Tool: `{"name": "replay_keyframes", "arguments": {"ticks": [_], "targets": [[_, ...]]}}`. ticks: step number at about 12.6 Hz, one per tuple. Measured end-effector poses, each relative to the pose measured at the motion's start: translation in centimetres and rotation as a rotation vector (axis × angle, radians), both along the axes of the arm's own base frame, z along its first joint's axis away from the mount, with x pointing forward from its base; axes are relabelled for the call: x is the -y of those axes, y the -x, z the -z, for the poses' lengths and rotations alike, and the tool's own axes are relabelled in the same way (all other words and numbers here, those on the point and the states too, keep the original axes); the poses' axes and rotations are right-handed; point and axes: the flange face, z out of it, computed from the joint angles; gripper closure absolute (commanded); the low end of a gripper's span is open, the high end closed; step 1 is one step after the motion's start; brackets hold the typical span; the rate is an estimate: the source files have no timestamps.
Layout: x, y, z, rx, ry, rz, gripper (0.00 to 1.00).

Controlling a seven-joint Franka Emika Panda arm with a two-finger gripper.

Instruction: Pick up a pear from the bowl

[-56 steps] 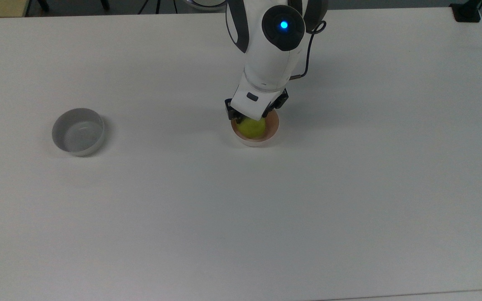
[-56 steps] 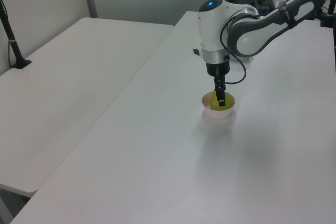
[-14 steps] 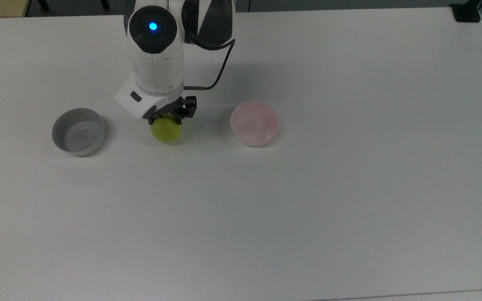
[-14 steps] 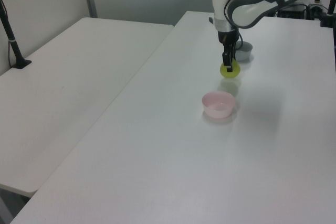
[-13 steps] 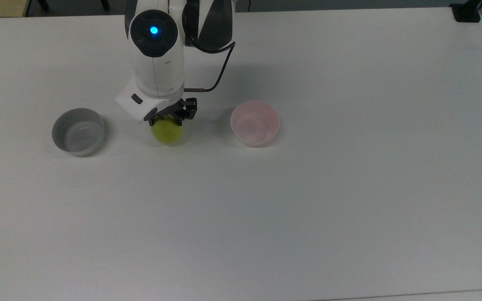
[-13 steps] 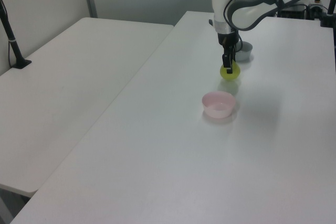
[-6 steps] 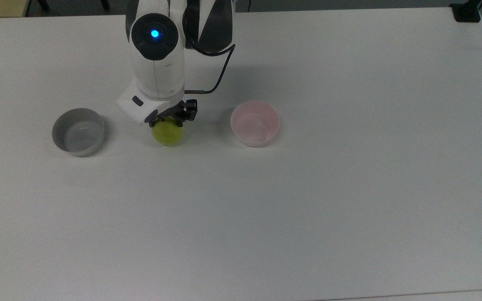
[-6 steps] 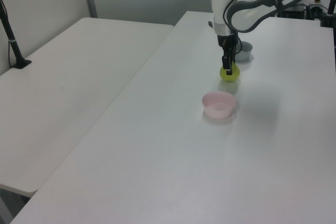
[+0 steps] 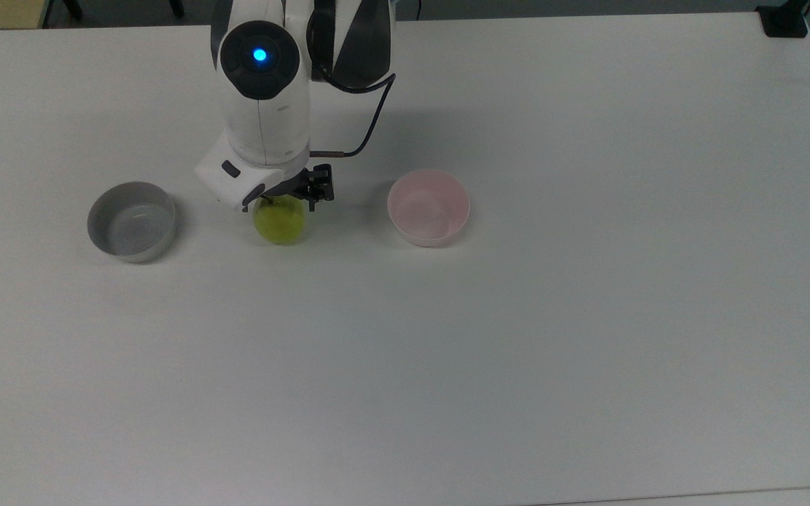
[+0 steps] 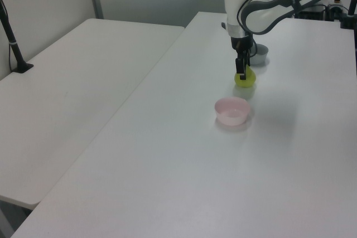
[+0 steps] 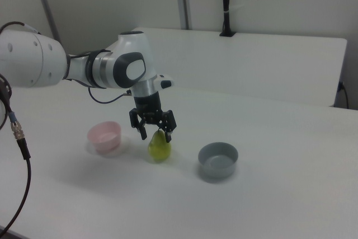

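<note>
Pear [image 9: 279,222] sits on the white worktop [image 9: 517,337], out of the pink bowl [image 9: 428,208], roughly midway between it and the grey bowl [image 9: 131,221]; in the top view pink bowl is at 3 o'clock from the pear, grey bowl at 9 o'clock. Pear is upright, narrow end up, in the right view [image 11: 159,145]. Gripper [image 11: 153,132] is directly over the pear, fingers [image 11: 169,126] spread apart on either side of its top; can't tell whether they touch it. Pink bowl [image 11: 104,136] has nothing in it, same for the grey bowl [image 11: 218,159]. In the left view the pear [image 10: 245,78] lies at 12 o'clock from the pink bowl [image 10: 232,110], grey bowl [image 10: 259,55] beyond it, partly hidden by the arm [image 10: 262,9].
</note>
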Motion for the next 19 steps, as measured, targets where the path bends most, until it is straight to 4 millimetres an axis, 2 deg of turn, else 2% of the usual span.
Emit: {"name": "replay_keyframes", "arguments": {"ticks": [1, 3, 8, 12, 15, 19], "targets": [[0.0, -0.1, -0.6, 0.011, 0.0, 0.0, 0.0], [0.0, 0.2, -3.3, 0.032, 0.002, 0.002, 0.0], [-1.0, 1.9, -13.9, 0.042, 0.006, 0.025, 0.0], [-3.4, 3.5, -19.8, 0.074, -0.014, 0.02, 0.0], [-3.6, 5.6, -23.4, 0.093, -0.06, 0.035, 0.0], [-3.7, 6.8, -25.5, 0.112, -0.064, 0.046, 0.0]]}}
